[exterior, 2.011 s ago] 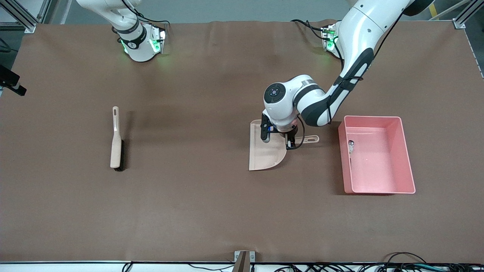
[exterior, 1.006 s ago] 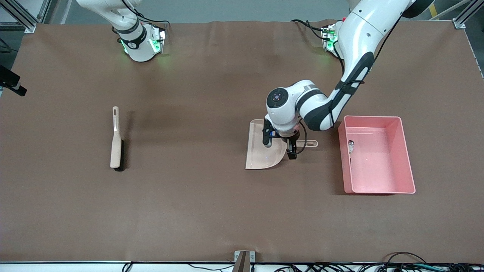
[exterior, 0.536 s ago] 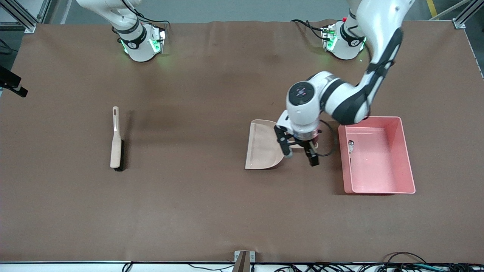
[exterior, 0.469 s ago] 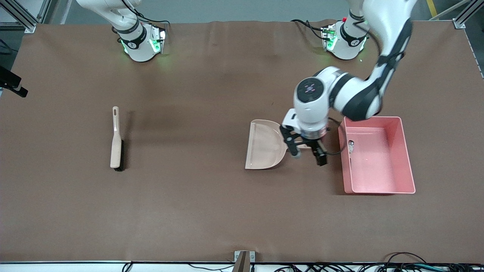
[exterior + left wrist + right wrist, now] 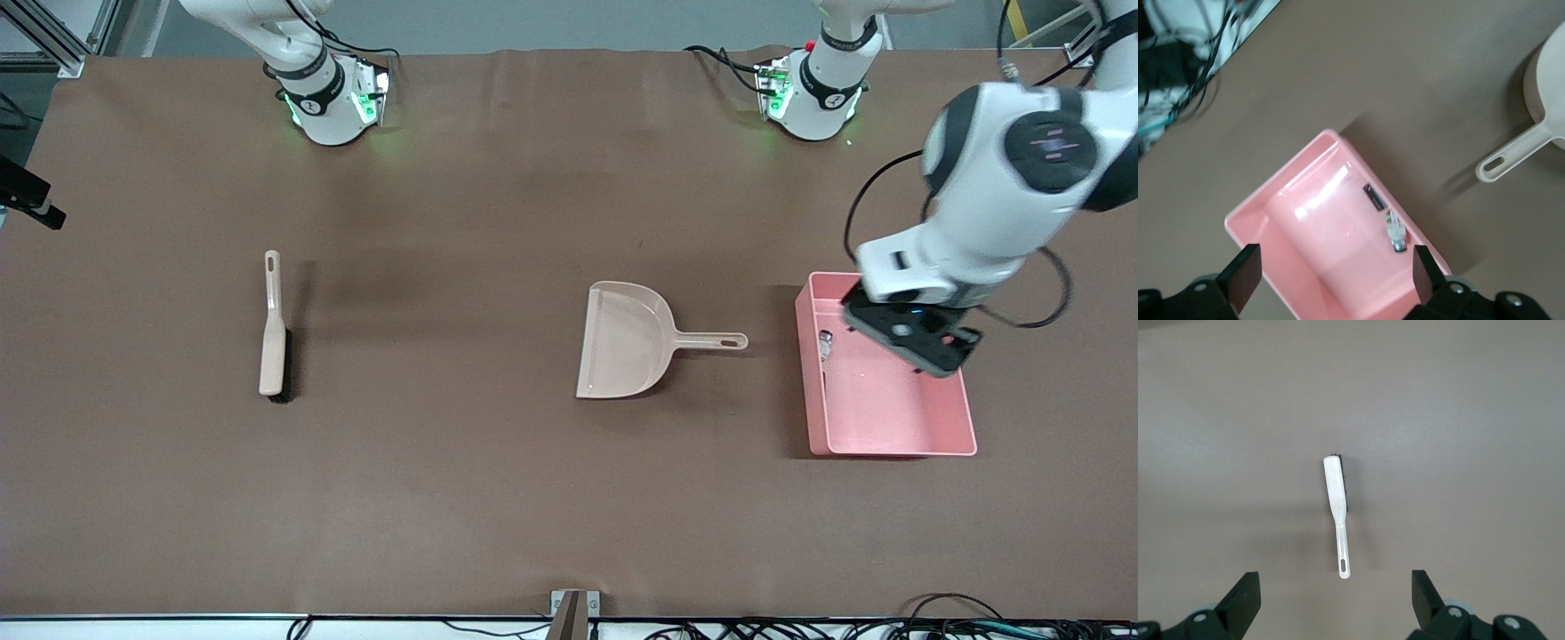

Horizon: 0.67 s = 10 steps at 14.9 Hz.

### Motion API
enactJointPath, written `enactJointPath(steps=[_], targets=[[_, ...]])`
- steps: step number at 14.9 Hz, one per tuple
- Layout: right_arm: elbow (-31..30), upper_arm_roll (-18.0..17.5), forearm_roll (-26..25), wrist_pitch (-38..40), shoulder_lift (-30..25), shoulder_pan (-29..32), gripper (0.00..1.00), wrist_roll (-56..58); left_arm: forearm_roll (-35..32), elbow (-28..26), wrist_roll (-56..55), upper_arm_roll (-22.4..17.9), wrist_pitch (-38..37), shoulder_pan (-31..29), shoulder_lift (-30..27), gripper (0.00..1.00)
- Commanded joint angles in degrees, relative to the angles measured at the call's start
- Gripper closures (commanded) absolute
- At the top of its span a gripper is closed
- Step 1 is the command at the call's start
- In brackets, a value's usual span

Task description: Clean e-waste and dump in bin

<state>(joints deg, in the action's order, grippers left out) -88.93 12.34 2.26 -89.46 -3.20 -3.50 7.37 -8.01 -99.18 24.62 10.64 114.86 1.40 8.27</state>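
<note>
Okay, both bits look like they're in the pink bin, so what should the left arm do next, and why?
Probably lift the left gripper, open and empty over the bin, clear away: both e-waste pieces lie inside, and the dustpan is set down.

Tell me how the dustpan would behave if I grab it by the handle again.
The dustpan looks like thin moulded plastic, so probably stiff and light. Its narrow handle sits off the wide scoop, so it may swing in a loose grip. Lying flat, it should slide, not tip.
</note>
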Motion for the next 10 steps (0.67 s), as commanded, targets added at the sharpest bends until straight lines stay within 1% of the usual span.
enactJointPath(steps=[1, 4, 6, 10], targets=[[0.9, 0.1, -0.7, 0.3, 0.5, -0.1, 0.0, -0.3, 4.1, -1.9, -3.2, -5.4, -3.1, 0.3, -4.8, 0.0], [0.9, 0.1, -0.7, 0.3, 0.5, -0.1, 0.0, -0.2, 6.5, -1.7, -6.4, -9.1, -7.6, 0.3, -7.8, 0.0], [0.9, 0.1, -0.7, 0.4, 0.5, -0.1, 0.0, -0.2, 6.8, -1.7, -9.7, -10.6, -11.7, 0.4, -10.2, 0.0], [0.9, 0.1, -0.7, 0.4, 1.0, -0.1, 0.0, -0.2, 6.8, -1.9, -20.7, -10.9, -20.0, 2.7, -15.0, 0.0]])
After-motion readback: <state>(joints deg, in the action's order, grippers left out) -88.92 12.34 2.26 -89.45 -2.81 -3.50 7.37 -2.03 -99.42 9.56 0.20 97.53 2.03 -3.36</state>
